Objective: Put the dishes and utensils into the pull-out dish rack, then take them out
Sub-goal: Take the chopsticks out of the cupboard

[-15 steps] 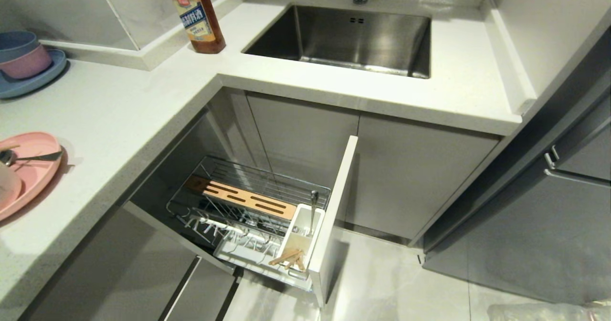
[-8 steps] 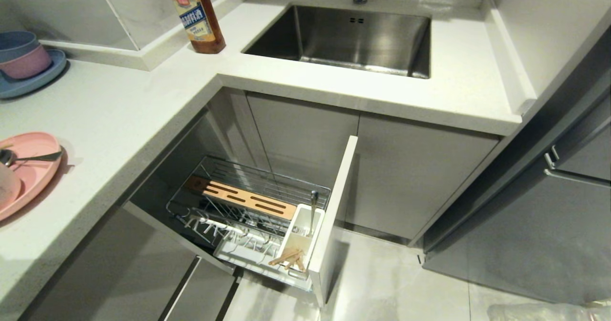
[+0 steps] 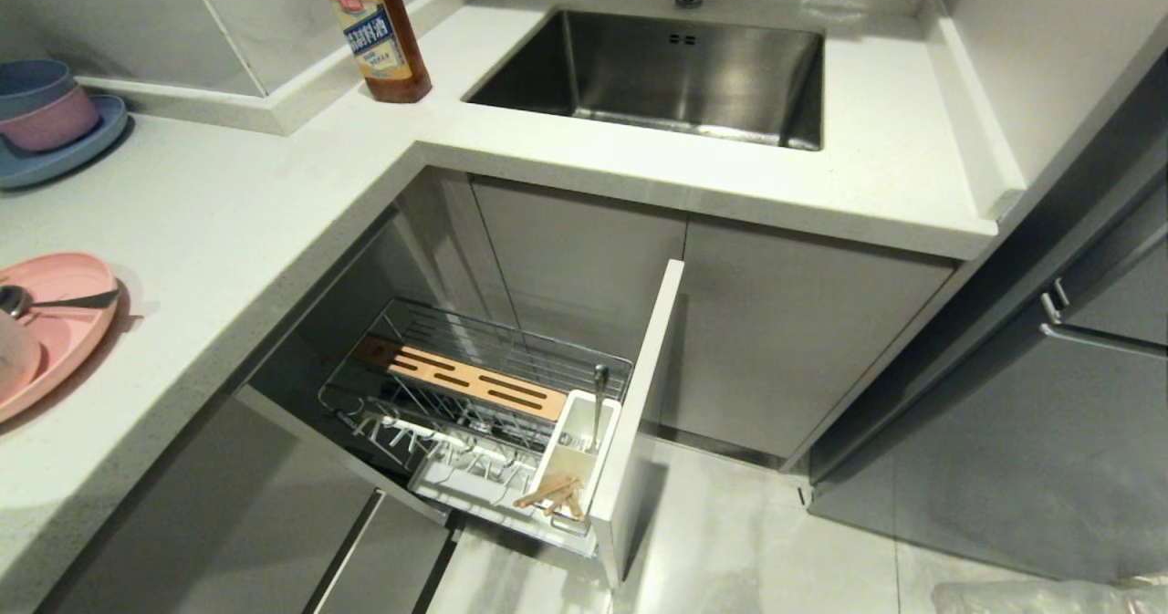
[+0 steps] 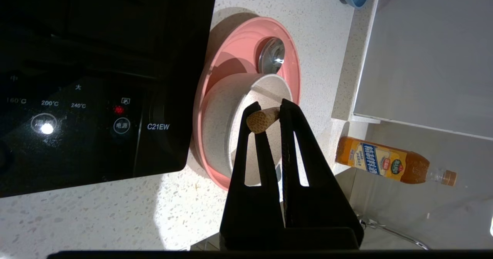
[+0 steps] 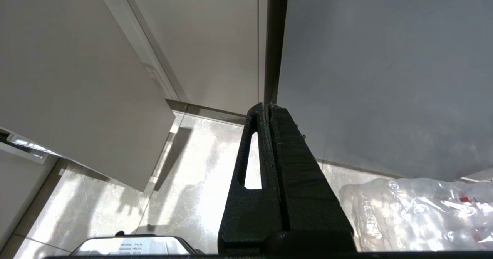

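Cream bowl (image 4: 227, 136) and spoon (image 4: 271, 55) on pink plate (image 4: 246, 43); chopsticks (image 3: 552, 494) in rack (image 3: 429, 340) cup (image 3: 584, 413), 6 o'clock. Left end effector (image 4: 265, 114) pinching chopstick (image 4: 262, 119); right end effector (image 5: 265, 107) pressed together.

White speckled countertop (image 3: 274, 203) with pink plate (image 3: 64, 322), bottle (image 3: 374, 26).

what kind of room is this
Most likely a home kitchen: a steel sink set in a white countertop, a pull-out dish rack open in the cabinet below, and an induction hob beside the pink plate.
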Tool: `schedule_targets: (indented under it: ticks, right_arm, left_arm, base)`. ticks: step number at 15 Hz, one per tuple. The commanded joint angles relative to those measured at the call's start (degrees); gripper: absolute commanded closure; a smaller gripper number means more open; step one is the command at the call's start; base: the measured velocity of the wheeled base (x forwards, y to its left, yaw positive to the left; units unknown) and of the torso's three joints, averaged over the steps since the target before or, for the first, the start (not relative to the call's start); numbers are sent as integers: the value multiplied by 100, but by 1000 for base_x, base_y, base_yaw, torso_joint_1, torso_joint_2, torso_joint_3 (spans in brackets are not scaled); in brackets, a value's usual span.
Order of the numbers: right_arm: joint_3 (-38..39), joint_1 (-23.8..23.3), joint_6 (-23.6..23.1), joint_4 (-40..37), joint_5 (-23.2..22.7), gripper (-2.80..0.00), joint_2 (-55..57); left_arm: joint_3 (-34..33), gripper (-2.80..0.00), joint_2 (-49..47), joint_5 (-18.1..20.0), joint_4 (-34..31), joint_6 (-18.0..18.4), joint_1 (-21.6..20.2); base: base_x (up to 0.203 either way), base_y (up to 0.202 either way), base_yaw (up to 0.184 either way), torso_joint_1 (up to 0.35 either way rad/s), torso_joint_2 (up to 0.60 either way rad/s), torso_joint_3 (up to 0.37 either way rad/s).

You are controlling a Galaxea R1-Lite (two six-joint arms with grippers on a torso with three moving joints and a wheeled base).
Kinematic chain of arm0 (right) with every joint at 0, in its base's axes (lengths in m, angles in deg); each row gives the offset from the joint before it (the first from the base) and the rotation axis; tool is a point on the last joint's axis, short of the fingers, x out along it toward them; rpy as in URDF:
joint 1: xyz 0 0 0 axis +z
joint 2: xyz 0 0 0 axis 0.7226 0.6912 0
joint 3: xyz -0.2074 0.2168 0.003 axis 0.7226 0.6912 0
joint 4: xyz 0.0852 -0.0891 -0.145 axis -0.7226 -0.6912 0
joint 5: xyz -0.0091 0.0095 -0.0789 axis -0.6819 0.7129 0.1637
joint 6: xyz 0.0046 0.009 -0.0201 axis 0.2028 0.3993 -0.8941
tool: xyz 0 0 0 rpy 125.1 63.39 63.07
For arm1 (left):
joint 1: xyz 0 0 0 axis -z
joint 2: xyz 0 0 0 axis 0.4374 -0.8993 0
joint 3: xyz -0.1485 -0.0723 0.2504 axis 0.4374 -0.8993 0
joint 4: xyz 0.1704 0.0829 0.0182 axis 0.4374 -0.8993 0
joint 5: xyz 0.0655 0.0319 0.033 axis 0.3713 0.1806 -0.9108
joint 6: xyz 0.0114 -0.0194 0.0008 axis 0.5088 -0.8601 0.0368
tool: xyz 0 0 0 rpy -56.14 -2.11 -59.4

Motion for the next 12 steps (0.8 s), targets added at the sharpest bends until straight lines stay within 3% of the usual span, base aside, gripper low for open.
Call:
schedule_targets:
  ticks: [1,6,12]
  right_arm:
    - [13,0,0,-2,-2,0,-1]
    - [13,0,0,1,-1,0,-1]
    - [16,0,0,1,-2,0,-1]
  left_arm:
    - [-33,0,-20,32,-17,-30,-4]
    - [-99,0,-28,40,-345,180,-4]
    - [-30,0,-62,21,-299,217,-4]
  base:
    - [0,0,0,0,0,0]
    - [0,0,0,0,0,0]
    - [0,0,0,0,0,0]
